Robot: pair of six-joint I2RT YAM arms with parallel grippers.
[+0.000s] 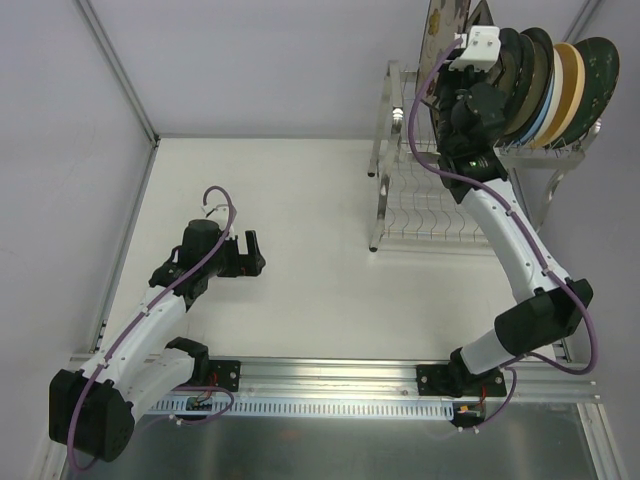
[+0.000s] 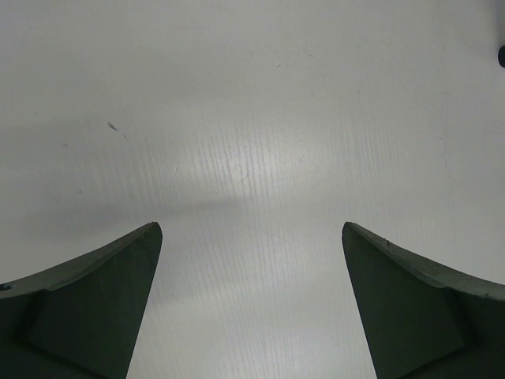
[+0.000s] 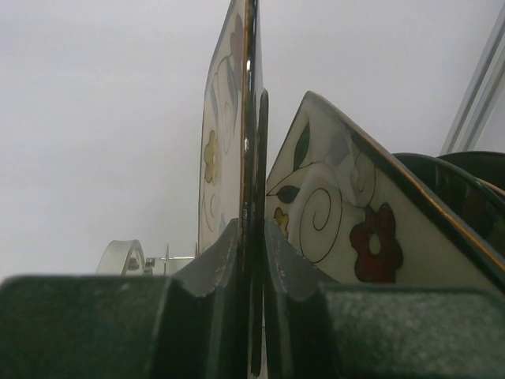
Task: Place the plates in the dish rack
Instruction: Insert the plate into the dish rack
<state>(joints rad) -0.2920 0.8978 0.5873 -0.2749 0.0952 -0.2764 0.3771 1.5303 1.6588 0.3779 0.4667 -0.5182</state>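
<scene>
White table (image 1: 300,200); left gripper (image 2: 252,230) fingers wide, empty. Right gripper (image 3: 253,233) pinches square floral plate (image 3: 222,134) upright, beside plates (image 1: 570,85) in dish rack (image 1: 420,215).

There are two arms. Each arm has one gripper, so that makes two: the left gripper (image 2: 252,233) and the right gripper (image 3: 252,237). Each gripper has two fingers, so there are four fingers in all.

There is one dish rack (image 1: 420,215).

There are two square plates with flowers on them. The held square plate (image 3: 225,134) is pinched between the right jaws. The leaning square plate (image 3: 339,213) is just to the right of those jaws.

Farther to the right of the jaws stand the round plates (image 1: 572,80). I count seven: three dark, one pale blue, one cream white, one tan and one dark green. Their edges overlap, so the count may be off by one.
</scene>
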